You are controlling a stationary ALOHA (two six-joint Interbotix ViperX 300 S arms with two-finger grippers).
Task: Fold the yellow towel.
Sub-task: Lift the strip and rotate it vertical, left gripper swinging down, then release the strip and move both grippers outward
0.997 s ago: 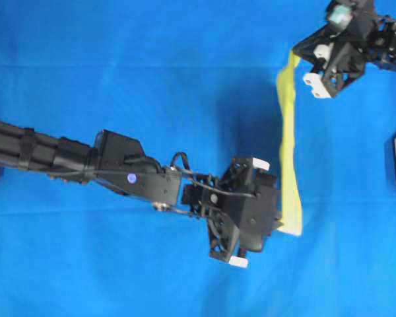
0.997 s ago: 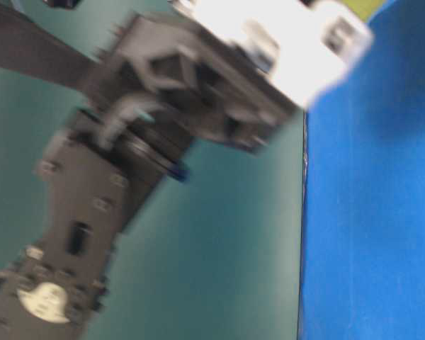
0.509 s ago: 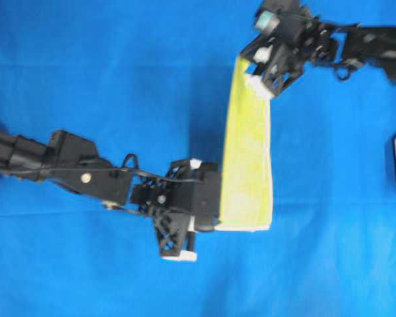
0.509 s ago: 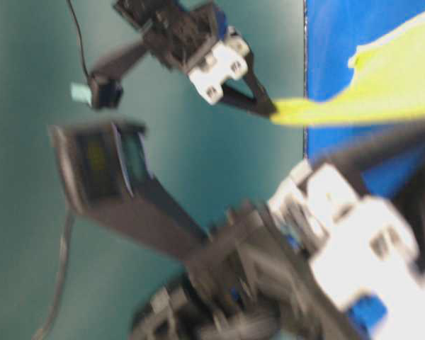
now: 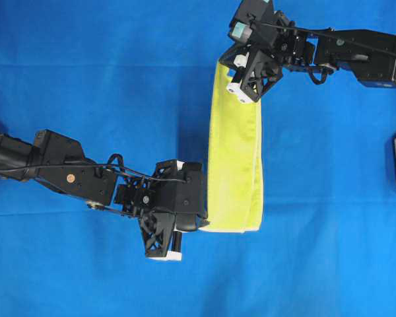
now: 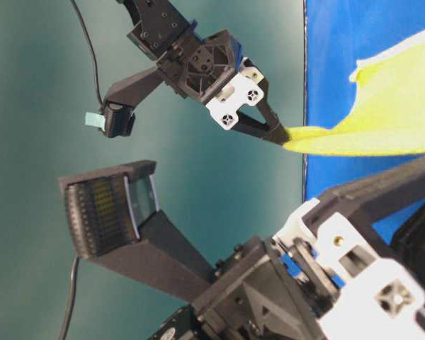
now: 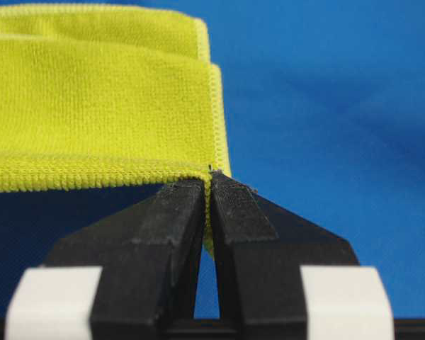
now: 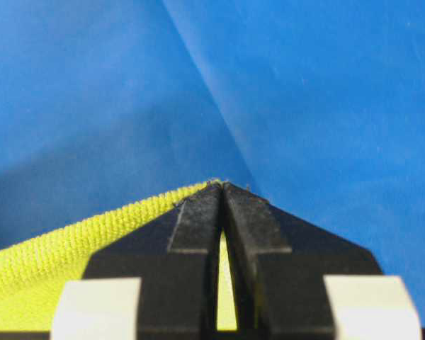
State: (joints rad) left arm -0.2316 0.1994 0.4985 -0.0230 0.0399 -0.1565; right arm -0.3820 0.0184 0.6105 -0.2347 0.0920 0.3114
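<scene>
Underneath everything lies a wide blue cloth-covered table [image 5: 86, 79], creased in places and otherwise bare around the work. Next in size are the two black robot arms reaching in from opposite sides of the overhead view. Between them hangs the yellow towel [image 5: 235, 152], a square yellow-green microfibre cloth with a paler stitched hem, drawn into a long doubled band that runs from top to bottom just right of the table's middle. Its lower layer seems to rest on the blue surface while the upper layer is lifted, though the table-level view shows only the raised part.

At the band's near left corner, the left gripper [image 7: 208, 185] has its black jaws pinched tight on the hem, with fabric visible between the pads. At the far left corner, the right gripper [image 8: 222, 190] is likewise clamped on the cloth's edge, yellow showing in the slit between its jaws.

As a judgement, this towel is light, limp and slightly grippy, so it will sag and drape wherever it is unsupported rather than hold a shape. Corners on the stitched hem look like the best places to hold, since the hem is firmer and less likely to slip. Keeping both corners level and gently taut should let the upper layer lie down flat without bunching.
</scene>
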